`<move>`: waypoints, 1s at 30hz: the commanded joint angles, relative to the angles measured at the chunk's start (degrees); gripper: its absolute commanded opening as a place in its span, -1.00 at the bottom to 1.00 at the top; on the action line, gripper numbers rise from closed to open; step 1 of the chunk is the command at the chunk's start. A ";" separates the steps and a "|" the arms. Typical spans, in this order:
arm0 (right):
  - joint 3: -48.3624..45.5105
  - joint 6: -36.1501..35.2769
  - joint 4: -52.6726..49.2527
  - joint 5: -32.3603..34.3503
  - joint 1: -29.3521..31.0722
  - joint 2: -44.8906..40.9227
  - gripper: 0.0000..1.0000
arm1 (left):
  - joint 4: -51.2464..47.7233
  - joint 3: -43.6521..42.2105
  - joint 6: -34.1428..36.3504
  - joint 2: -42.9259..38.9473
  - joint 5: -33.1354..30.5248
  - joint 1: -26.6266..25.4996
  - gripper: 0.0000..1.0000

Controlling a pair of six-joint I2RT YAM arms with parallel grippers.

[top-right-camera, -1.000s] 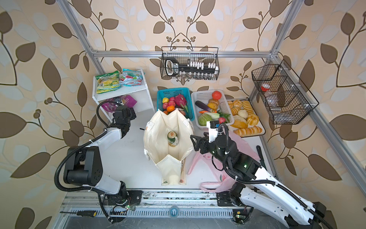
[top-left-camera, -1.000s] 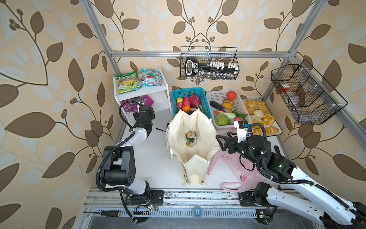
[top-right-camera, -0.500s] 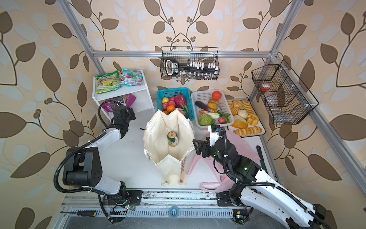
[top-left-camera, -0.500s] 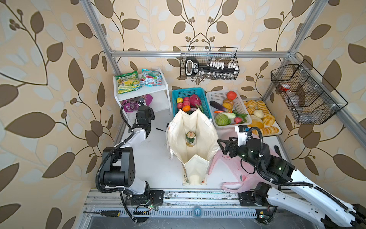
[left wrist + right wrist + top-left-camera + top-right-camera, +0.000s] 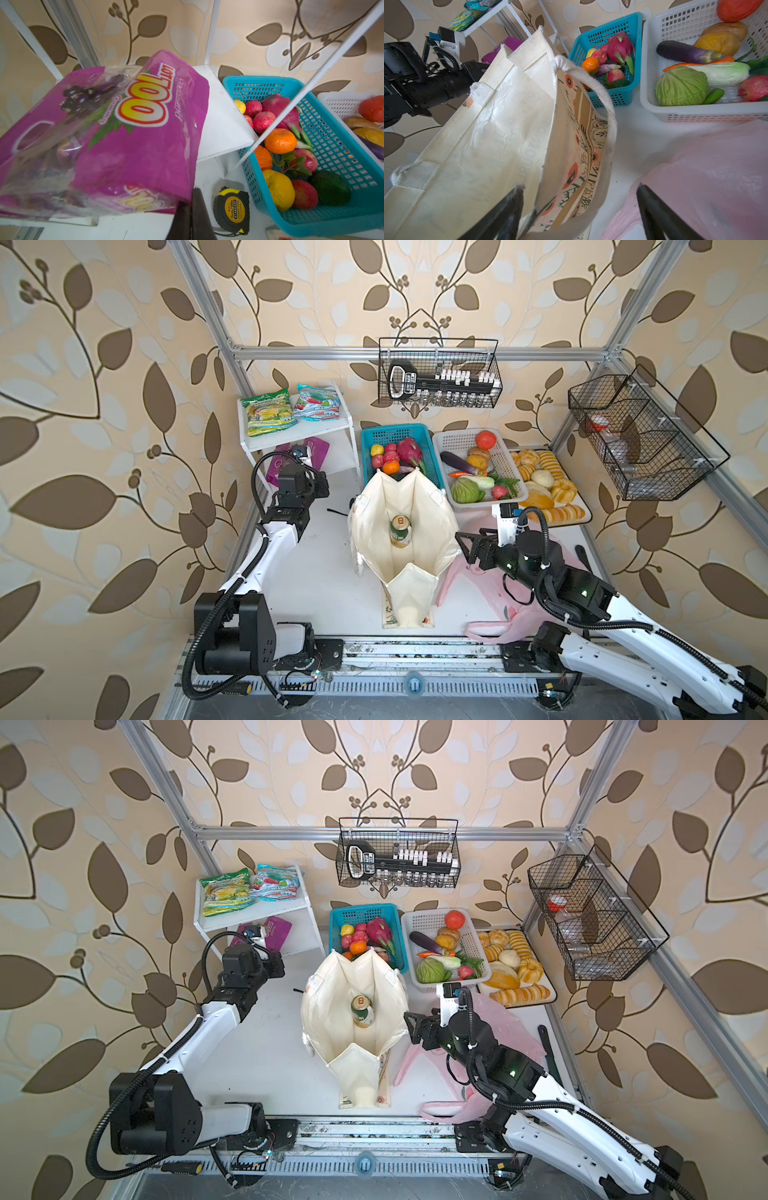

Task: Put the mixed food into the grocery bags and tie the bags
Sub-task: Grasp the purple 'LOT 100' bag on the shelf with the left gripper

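Table [image 5: 316, 572]: white top, closed in by leaf-print walls; the tote [image 5: 374, 526] stands at its middle.
Pink bag [image 5: 716, 166]: crumpled flat, just right of the tote and against its base.
Right gripper [image 5: 461, 548]: over the tote's right wall, fingers spread wide. One finger is above the tote's inside and one above the pink bag; they grasp nothing.
Tote: upright, mouth open, handles hanging outside.
Can [image 5: 400, 531]: inside the tote, on its bottom, gold top up.
Left gripper [image 5: 192, 199]: behind and left of the tote, reaching under the shelf's [image 5: 291, 433] top board. Both dark fingers show, pressed together; the fingers are clenched on the pouch's near edge.
Pouch [image 5: 124, 135]: purple, tilted, in the shelf's lower level, out of the tote.
Tape measure [image 5: 231, 209]: on the table behind and left of the tote, between shelf and blue basket.
Blue basket [image 5: 395, 430]: just behind the tote; holds the dragon fruit [image 5: 409, 450], an orange [image 5: 391, 467], and yellow and red fruit.
White basket [image 5: 457, 439]: behind and right of the tote, with vegetables.
Packets: teal-red [image 5: 318, 403] beside green-yellow [image 5: 268, 412], on the shelf's top board, far behind and left of the tote.
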 commanded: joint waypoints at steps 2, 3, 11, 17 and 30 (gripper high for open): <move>-0.85 0.39 1.02 -0.35 0.08 0.30 0.72 | -2.05 0.79 1.12 -0.57 -1.69 0.59 -0.87; -0.73 0.19 1.02 -0.37 0.08 0.22 0.72 | -2.72 1.43 1.05 -0.16 -2.05 0.62 -0.87; -1.12 0.44 0.36 0.50 0.08 -0.70 0.72 | -2.77 4.29 -0.80 3.63 -4.11 0.63 -0.35; -2.13 0.44 0.04 0.76 0.08 -2.12 0.72 | -0.68 4.97 -1.69 5.46 -6.16 0.63 0.22; -2.28 1.05 -0.62 1.12 0.08 -1.99 0.72 | -1.12 7.13 -4.78 6.23 -6.51 0.63 -1.00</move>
